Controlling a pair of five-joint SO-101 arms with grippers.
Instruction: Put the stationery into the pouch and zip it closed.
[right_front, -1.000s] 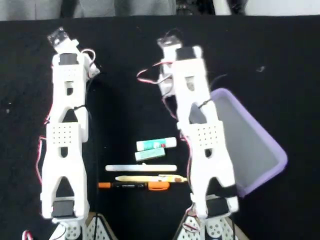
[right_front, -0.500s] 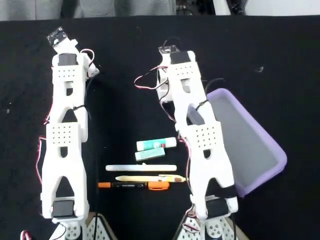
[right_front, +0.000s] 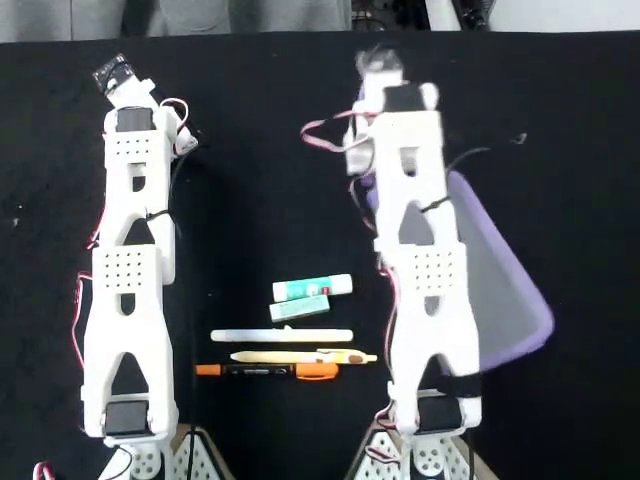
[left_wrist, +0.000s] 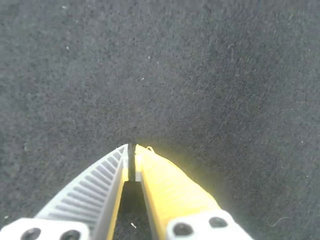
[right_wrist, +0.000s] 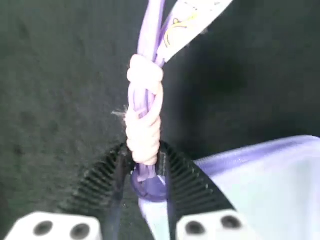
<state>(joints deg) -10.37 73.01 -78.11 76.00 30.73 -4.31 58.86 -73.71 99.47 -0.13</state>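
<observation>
The right gripper (right_wrist: 144, 156) is clamped on the knotted purple cord (right_wrist: 144, 117) at a corner of the lilac pouch (right_front: 505, 290), which lies on the black table (right_front: 240, 200), partly under the right arm. A tag (right_wrist: 192, 17) on the cord carries yellow print, too blurred to read. The left gripper (left_wrist: 131, 148) has its jaws together on nothing. The pens (right_front: 290, 356) and a green-white tube (right_front: 312, 288) lie between the arms, outside the pouch.

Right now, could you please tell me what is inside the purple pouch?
No stationery shows in the pouch; it lies on the table beside it. The right arm covers the pouch's left part; the right tool is shut on the pull cord.
</observation>
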